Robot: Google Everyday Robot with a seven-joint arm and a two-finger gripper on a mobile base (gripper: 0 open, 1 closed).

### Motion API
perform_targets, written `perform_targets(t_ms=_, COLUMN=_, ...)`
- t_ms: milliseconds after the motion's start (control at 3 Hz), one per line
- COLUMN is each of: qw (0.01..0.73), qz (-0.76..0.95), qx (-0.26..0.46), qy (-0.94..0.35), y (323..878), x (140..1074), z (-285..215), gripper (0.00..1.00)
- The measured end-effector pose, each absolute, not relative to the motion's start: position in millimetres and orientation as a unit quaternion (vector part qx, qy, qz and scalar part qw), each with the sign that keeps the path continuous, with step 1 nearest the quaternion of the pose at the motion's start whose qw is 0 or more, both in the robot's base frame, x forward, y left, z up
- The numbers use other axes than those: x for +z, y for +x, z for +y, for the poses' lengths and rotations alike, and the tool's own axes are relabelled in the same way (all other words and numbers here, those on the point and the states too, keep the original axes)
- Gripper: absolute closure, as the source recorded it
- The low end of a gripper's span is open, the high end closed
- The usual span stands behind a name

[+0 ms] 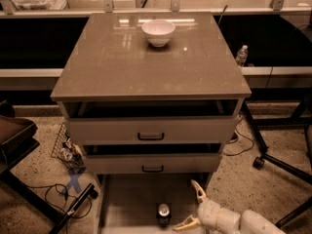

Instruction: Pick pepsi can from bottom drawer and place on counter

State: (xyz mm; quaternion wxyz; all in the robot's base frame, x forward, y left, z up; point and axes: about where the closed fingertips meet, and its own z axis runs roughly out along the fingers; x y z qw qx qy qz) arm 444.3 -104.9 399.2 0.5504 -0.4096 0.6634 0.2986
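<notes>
Low at the bottom centre of the frame, the small dark blue drink can (pixel 164 215) with a silver top stands upright on the pale grey floor of the pulled-out bottom drawer (pixel 127 201). Just right of it, the cream two-finger gripper (pixel 191 208) holds its fingers spread, gripping nothing. Higher up, a white bowl (pixel 158 31) sits on the glossy grey-brown surface (pixel 146 67).

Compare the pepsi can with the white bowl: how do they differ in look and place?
The pepsi can is dark with a silver top; the white bowl is pale and open. The can stands in the bottom drawer; the bowl sits on the counter. The can looks narrower than the bowl. The open gripper is beside the can, far from the bowl. Both stand upright.
</notes>
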Motion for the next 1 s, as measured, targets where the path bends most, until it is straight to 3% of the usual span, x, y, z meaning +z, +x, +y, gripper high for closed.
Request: perform_targets(t_ms=1000, qw=0.550, qz=0.646, qx=0.332, qy=-0.413, y=457, x=355, z=-80, gripper=0.00)
